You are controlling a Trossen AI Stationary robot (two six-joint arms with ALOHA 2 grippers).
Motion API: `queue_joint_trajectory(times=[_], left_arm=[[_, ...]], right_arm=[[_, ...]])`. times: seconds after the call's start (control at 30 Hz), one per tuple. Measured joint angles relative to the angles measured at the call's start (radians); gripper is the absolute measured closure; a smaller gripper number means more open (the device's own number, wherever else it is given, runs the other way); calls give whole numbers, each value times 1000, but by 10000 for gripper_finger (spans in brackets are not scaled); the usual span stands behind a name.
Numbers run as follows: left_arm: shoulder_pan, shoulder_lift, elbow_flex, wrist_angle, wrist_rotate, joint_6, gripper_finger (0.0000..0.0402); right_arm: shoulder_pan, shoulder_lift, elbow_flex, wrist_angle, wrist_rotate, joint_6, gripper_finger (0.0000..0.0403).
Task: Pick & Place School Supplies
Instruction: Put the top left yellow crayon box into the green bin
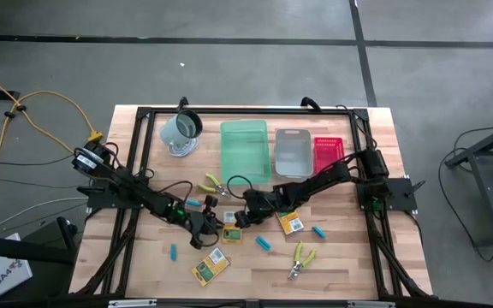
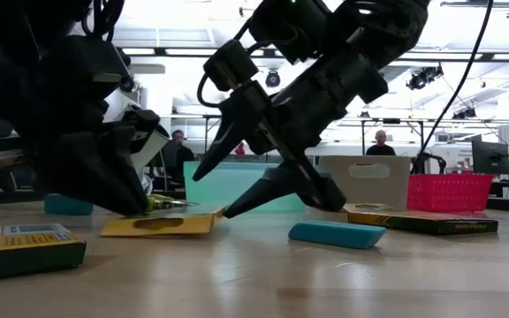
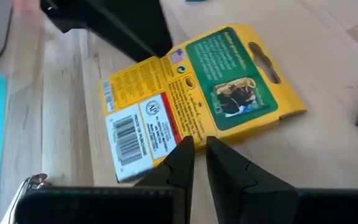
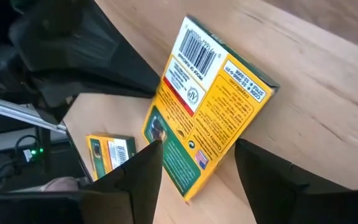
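Note:
A yellow-orange printed box point(image 1: 232, 233) lies on the wooden table between my two grippers. My left gripper point(image 3: 199, 155) comes from the table's left, its fingers nearly closed over the box's point(image 3: 191, 99) long near side. My right gripper point(image 4: 199, 149) comes from the right and stands open around the green end of the box point(image 4: 204, 106). In the low view one finger of my right gripper point(image 2: 212, 194) is above the box point(image 2: 162, 223) and the other is down by the table. My left gripper presses its shut fingertips point(image 3: 182, 155) onto the box's long near edge point(image 3: 194, 134), about midway along it. The fingers slant down from the table's left. The box lies nearly flat on the table. Whether my right gripper's fingers touch the box, I cannot tell.
Two more boxes point(image 1: 210, 267) point(image 1: 291, 222), two pliers point(image 1: 214, 182) point(image 1: 300, 259) and several blue pieces such as one point(image 1: 264, 243) lie around. At the back stand a metal mug point(image 1: 181, 130) and green point(image 1: 245, 150), grey point(image 1: 293, 151) and red point(image 1: 328, 150) trays.

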Motion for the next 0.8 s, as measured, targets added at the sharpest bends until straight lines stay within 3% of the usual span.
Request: queue_joint_trajectory(times=[0.37,0.8], left_arm=[[-1,0,-1,-7,4,-17,366],[-2,31,-1,0,24,-26,366]], right_arm=[[0,44,4,26,-65,67,210],[-6,62,-3,131,-50,45,210]])
